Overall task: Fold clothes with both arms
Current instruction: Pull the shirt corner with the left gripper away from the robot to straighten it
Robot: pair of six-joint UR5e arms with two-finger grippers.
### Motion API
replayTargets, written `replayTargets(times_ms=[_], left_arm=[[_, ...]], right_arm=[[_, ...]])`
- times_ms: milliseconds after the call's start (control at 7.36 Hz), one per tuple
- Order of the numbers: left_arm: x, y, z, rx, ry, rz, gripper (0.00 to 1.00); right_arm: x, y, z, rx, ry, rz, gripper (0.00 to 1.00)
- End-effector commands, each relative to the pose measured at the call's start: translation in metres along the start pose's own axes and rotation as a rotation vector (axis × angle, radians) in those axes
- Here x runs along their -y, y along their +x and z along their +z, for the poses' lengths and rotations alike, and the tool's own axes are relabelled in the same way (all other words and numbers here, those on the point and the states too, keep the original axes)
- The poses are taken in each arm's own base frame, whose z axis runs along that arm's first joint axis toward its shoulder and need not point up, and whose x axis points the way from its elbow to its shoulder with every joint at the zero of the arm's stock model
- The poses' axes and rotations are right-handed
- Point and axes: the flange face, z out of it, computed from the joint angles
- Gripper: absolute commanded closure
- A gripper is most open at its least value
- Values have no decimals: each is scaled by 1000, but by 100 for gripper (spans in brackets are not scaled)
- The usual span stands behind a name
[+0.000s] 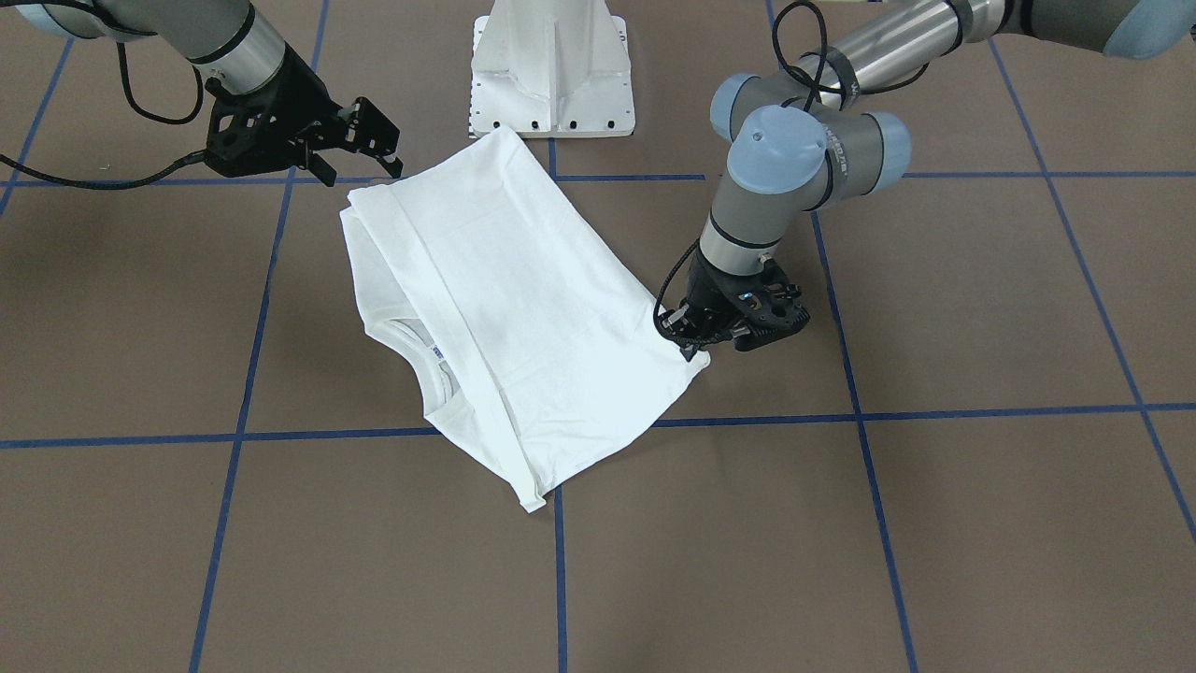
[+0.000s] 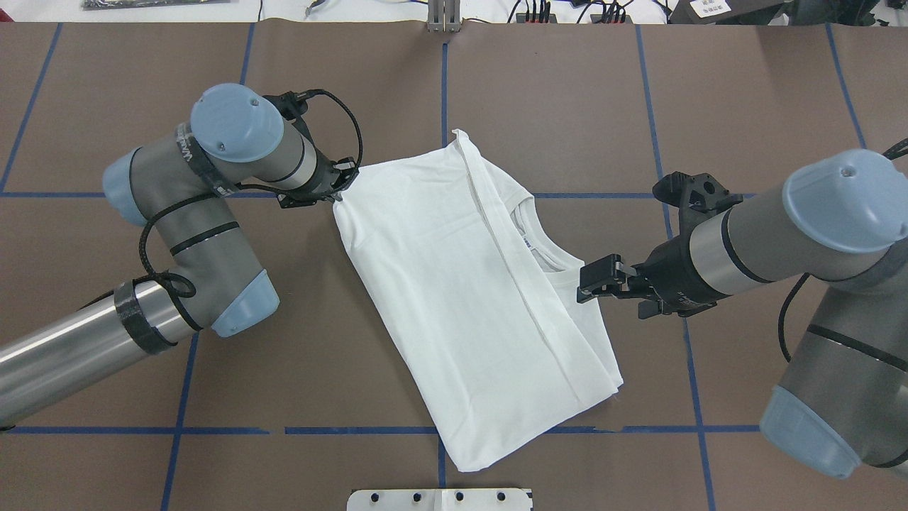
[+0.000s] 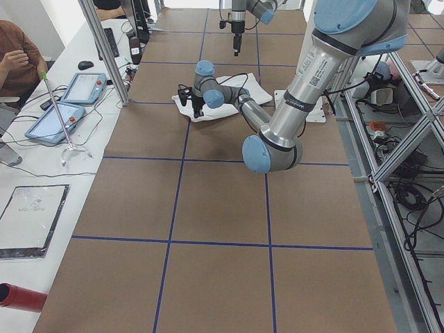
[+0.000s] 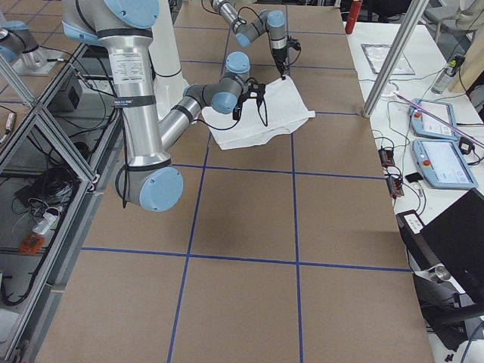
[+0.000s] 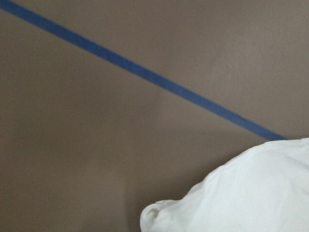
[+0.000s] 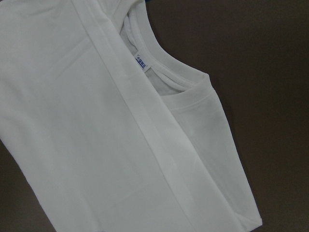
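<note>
The white T-shirt lies folded lengthwise and askew on the brown table, also in the overhead view. Its ribbed collar and neck label show; the black print is hidden. My left gripper points down at the shirt's corner with its jaws close together on the fabric edge; it also shows in the overhead view. My right gripper is open and empty, hovering just off the shirt's opposite side near the collar.
The white pedestal base stands just behind the shirt. Blue tape lines grid the table. A side table with tablets and a seated person lies beyond the edge opposite the base.
</note>
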Motion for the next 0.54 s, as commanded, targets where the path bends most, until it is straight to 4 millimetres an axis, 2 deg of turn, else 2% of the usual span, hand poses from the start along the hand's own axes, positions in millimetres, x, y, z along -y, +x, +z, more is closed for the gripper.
replayTargets(times_ms=[0, 136, 272, 408], left_arm=[[40, 43, 21, -21, 79, 26, 100], [58, 49, 37, -93, 115, 39, 100], [76, 49, 40, -100, 139, 42, 100], [96, 61, 46, -111, 160, 51, 100]], right_arm=[[1, 1, 1, -4, 4, 1, 0], [1, 0, 1, -3, 5, 0, 0], [1, 1, 1, -4, 6, 2, 0], [1, 1, 1, -4, 6, 2, 0]])
